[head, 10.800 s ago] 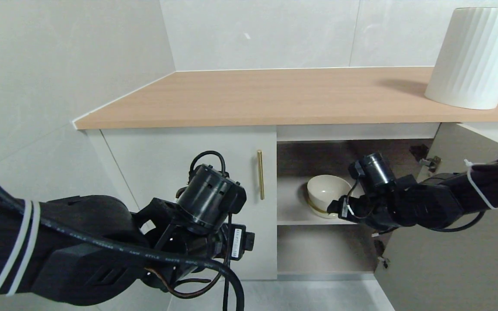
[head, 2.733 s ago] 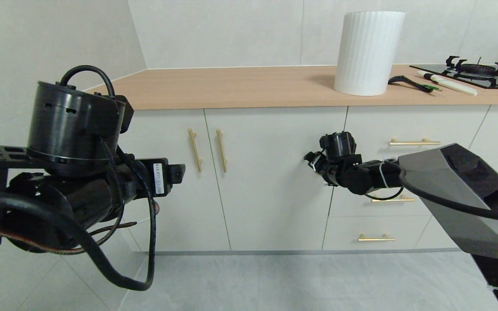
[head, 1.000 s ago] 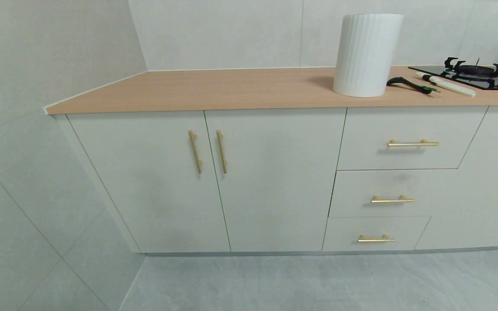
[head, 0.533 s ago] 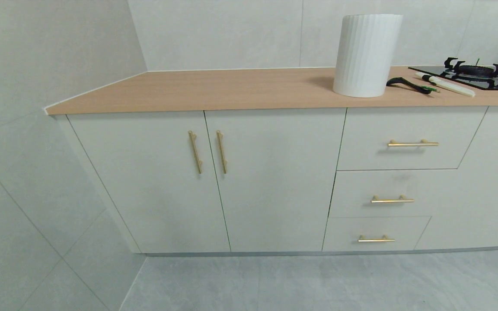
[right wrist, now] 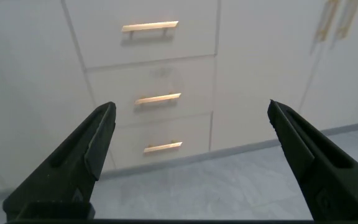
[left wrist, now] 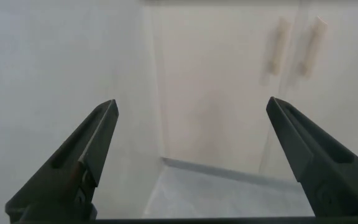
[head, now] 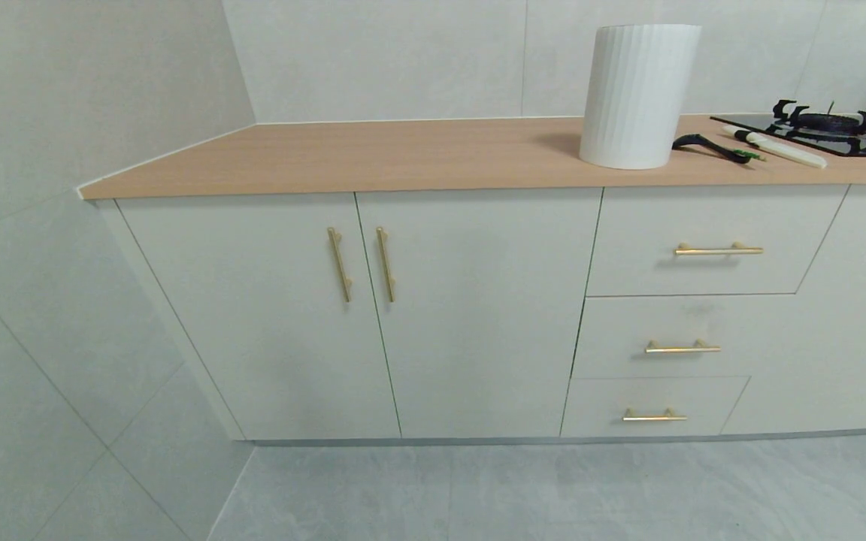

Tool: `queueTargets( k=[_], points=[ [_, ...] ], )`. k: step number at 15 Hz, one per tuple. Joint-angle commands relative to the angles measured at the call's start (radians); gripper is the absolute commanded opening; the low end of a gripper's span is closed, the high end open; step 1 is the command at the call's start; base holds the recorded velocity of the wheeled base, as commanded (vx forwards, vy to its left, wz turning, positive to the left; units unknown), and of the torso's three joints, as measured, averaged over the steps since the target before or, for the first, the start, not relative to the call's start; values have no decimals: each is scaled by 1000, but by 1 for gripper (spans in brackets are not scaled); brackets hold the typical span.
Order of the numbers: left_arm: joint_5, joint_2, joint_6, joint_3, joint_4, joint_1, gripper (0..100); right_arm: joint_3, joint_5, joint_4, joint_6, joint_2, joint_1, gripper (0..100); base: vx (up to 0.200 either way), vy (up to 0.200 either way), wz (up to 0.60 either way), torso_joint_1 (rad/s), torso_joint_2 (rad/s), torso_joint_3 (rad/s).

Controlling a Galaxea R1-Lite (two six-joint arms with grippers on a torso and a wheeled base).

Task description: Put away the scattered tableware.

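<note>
Two cabinet doors (head: 267, 315) sit shut at centre-left of the head view, gold handles (head: 340, 264) side by side. Countertop (head: 373, 154) runs above. Upper right: white ribbed cylinder (head: 637, 94) stands upright; just right of it a black-handled utensil (head: 707, 145) and a white utensil (head: 775, 146) lie on the counter, beside the hob (head: 828, 128). Three drawers (head: 704, 240) below, closed. Left gripper (left wrist: 191, 107): jaws spread wide, nothing held, facing the doors. Right gripper (right wrist: 191, 111): same, facing the drawers.
</note>
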Motion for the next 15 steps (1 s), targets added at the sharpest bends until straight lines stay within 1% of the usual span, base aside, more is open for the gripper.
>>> queueTargets(
  k=[1,2,3,4,5,6,7,8,10,15],
  points=[
    [-25,0,10,99,-16,1,100,25,6,1,1,3,0,100,0,0,0,0,0,0],
    [-119,0,4,99,7,-1,100,49,10,1,-1,3,0,100,0,0,0,0,0,0],
    [-180,0,-7,97,25,-1,100,60,23,14,1,3,0,100,0,0,0,0,0,0],
    [-220,0,-9,95,50,-1,100,60,30,16,2,3,0,100,0,0,0,0,0,0],
    [-255,0,-12,95,46,-1,100,60,47,17,5,3,0,100,0,0,0,0,0,0],
    [-255,0,-12,95,45,-1,100,60,64,17,4,3,0,100,0,0,0,0,0,0],
    [-255,0,-12,95,45,-1,100,60,112,22,2,3,0,100,0,0,0,0,0,0],
    [-255,0,-10,97,45,-1,100,58,253,85,-1,4,0,100,0,0,0,0,0,0],
    [-257,0,-12,95,45,-1,100,60,268,68,-15,9,2,100,0,0,0,0,0,0],
    [-257,0,-16,95,45,-1,100,60,261,68,-7,4,0,100,0,0,0,0,0,0]
  ],
)
